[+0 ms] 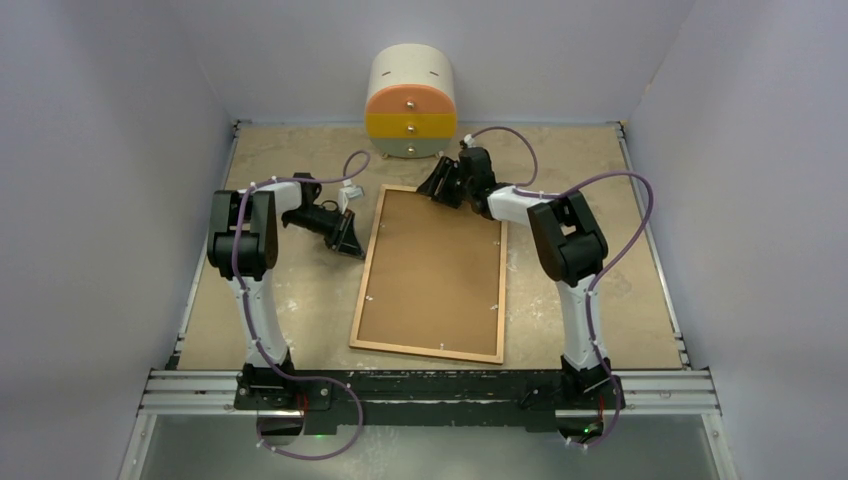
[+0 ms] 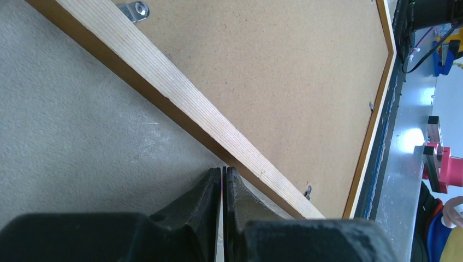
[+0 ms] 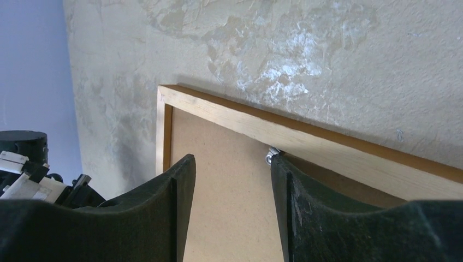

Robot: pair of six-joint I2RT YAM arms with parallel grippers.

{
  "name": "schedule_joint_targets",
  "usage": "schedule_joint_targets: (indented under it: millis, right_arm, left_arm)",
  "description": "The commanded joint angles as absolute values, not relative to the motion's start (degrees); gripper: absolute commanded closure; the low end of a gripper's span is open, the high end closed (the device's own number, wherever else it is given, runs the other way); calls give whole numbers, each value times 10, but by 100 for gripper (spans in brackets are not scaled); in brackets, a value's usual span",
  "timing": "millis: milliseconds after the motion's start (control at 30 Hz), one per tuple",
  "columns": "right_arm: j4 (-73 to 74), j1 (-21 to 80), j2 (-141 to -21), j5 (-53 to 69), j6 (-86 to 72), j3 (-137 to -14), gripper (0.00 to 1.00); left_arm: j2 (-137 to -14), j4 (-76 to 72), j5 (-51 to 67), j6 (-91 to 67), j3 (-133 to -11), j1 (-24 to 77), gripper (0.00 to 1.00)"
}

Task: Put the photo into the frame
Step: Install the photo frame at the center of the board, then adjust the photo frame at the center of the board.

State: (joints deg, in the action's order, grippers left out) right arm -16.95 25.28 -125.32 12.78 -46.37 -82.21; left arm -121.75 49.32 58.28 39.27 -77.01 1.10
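Note:
The frame (image 1: 428, 351) lies flat in the middle of the table, its back up, with the plain brown backing board (image 1: 435, 270) inside it. The photo is not in view. My left gripper (image 1: 352, 243) is shut and empty, its tips just outside the frame's left rail (image 2: 180, 103), about midway along it. My right gripper (image 1: 437, 186) is open over the frame's far rail (image 3: 306, 144), one finger beside a small metal clip (image 3: 271, 155), with the backing board (image 3: 229, 191) between the fingers.
A round cream drawer unit (image 1: 411, 103) with orange and yellow drawers stands at the back, close behind the frame's far edge. Small metal clips (image 2: 135, 9) sit along the frame's inner edges. Grey walls enclose the table on three sides.

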Motion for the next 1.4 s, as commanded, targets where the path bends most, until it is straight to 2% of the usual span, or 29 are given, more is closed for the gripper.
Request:
schedule_joint_targets:
  millis: [0,233,400,633,767,1067,1233,1367]
  right_arm:
    - [-185,254,-1269,117,-457,-844,44]
    - [-184,255,-1269,122,-454,-850,45]
    - [-170,255,-1226,99,-452,-826,44]
    - [-78,281,-1130,2,-426,-793,32]
    - [-13,306,-1078,-46,-421,-766,30]
    - [73,322,-970,-59,-402,-675,29]
    - [120,393,-976,-106,-411,-687,28]
    - [169,468,-1019,-161,-422,-741,29]
  left_arm:
    - [-1213,506,577,424,-779,10,91]
    - [-1216,502,580,421,-776,20,90]
    - [-1204,504,575,421,-769,21,90]
    - [-1154,502,569,438,-702,24,90]
    - [-1141,464,566,415,-661,47,90]
    - [-1122,380,587,340,-621,141,90]
    - [-1110,487,661,405,-668,121,83]
    - [-1096,615,685,487,-731,11,64]
